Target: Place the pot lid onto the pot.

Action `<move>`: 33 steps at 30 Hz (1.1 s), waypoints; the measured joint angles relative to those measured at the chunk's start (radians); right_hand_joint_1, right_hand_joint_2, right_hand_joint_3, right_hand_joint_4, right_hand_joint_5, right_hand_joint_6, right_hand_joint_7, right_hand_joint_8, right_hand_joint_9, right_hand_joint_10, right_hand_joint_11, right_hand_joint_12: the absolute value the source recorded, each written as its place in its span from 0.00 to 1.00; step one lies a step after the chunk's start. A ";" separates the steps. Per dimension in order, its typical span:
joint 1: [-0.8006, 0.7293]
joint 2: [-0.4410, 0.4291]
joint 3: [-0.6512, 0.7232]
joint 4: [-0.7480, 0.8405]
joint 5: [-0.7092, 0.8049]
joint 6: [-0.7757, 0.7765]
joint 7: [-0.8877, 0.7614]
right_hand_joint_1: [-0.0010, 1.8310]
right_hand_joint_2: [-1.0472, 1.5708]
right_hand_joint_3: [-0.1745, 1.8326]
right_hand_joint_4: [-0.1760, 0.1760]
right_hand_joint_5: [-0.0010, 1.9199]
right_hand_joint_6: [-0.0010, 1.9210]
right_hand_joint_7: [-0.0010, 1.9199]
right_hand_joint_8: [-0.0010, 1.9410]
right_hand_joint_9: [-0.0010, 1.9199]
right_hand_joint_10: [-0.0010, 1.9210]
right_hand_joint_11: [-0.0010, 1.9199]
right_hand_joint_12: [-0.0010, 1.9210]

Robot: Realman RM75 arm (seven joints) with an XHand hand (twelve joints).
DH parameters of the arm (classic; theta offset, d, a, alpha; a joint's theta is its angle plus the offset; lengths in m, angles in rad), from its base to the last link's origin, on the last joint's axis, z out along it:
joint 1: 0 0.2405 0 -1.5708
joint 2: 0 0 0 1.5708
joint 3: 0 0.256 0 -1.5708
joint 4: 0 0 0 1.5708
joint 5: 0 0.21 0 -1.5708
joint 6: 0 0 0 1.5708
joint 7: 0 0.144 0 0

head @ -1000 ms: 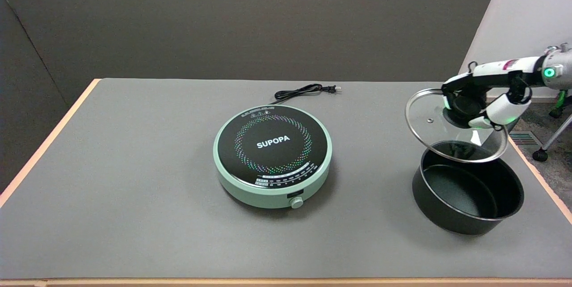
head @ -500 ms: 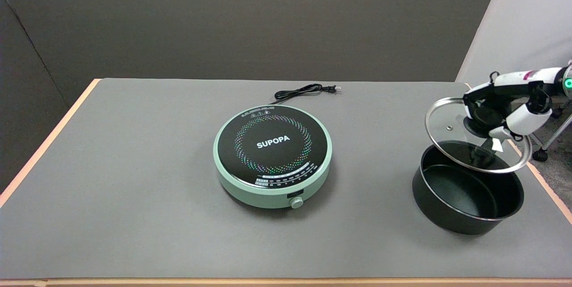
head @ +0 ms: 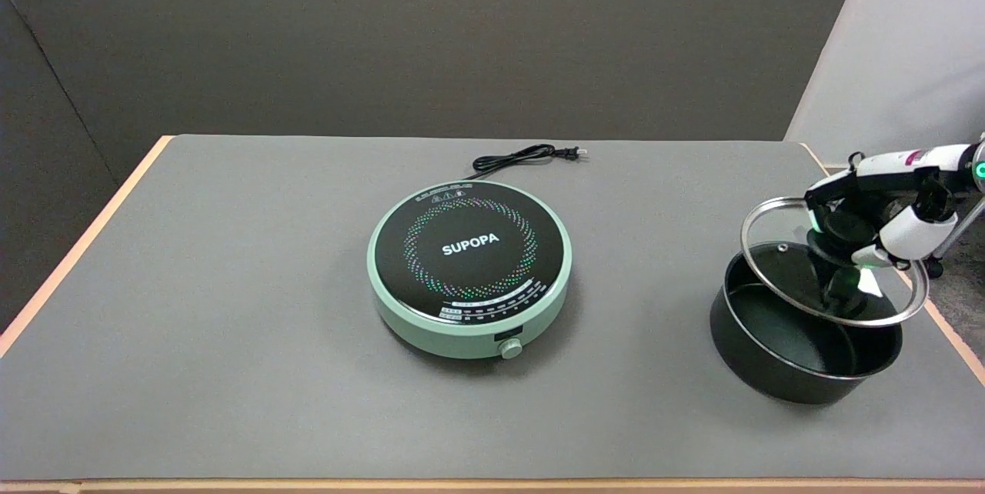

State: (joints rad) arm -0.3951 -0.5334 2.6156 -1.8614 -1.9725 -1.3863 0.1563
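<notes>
A grey table (head: 231, 325) carries a green hotplate (head: 469, 271) at its middle, the black cord (head: 523, 158) coiled behind it. Near the right edge sits the black pot (head: 800, 348) — above its far side hangs the glass lid (head: 777, 267), tilted, not seated. The right hand (head: 873, 221) grips the lid's knob.

The desk (head: 231, 325) has a grey top with a light wooden edge. On it stand a green induction cooker (head: 469, 269) in the middle, its black cable (head: 523, 157) behind, and a black pot (head: 800, 348) near the right edge.
</notes>
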 measured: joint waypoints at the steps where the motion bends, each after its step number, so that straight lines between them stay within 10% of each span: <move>1: -0.004 -0.001 0.001 0.000 0.006 -0.002 0.000 0.71 0.77 0.44 1.00 0.20 0.90 0.35 0.88 0.27 1.00 0.08 0.92; 33: -0.084 -0.028 0.022 -0.007 0.062 -0.091 -0.008 0.69 0.82 0.36 0.81 0.16 0.86 0.30 0.91 0.17 1.00 0.00 0.86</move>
State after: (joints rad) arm -0.4787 -0.5612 2.6373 -1.8688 -1.9106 -1.4771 0.1480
